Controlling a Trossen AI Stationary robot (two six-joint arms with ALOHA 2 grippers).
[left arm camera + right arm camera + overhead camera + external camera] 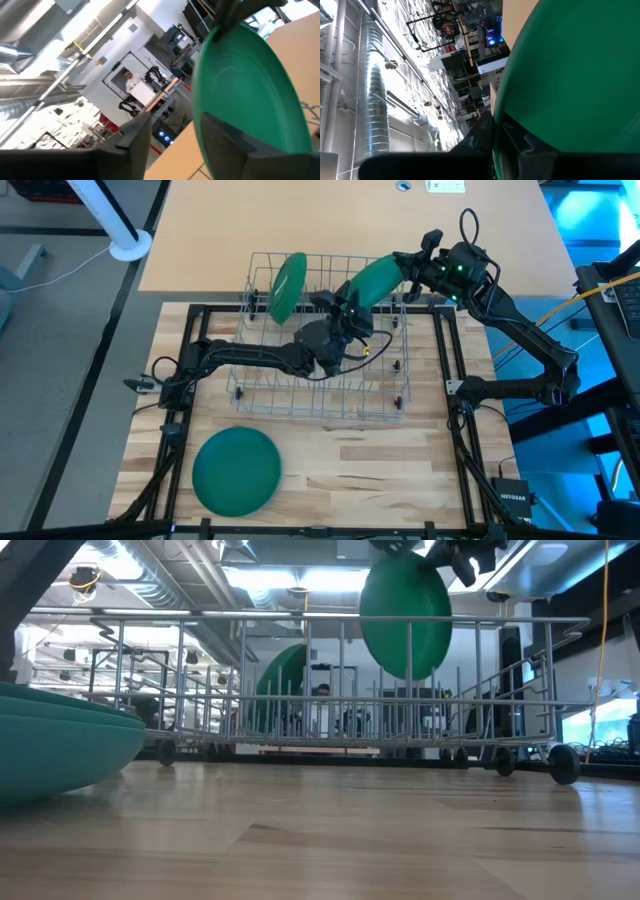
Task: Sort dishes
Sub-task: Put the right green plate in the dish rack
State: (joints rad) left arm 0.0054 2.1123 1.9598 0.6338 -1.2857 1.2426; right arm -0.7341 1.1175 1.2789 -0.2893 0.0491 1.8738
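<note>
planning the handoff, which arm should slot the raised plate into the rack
Right. Its end effector is shut on the raised plate above the rack; the left end effector is open beside it, gripping nothing.

Raised plate (405,615): its top rim, and the fingers clamping it, are at the low view's upper edge.
Racked plate (285,685): at 11 o'clock in the wire rack (330,730), partly screened by wires.
Stack of plates (60,750): cut off at the left edge; count unclear.
Person (131,82): distant, blurred.
</note>
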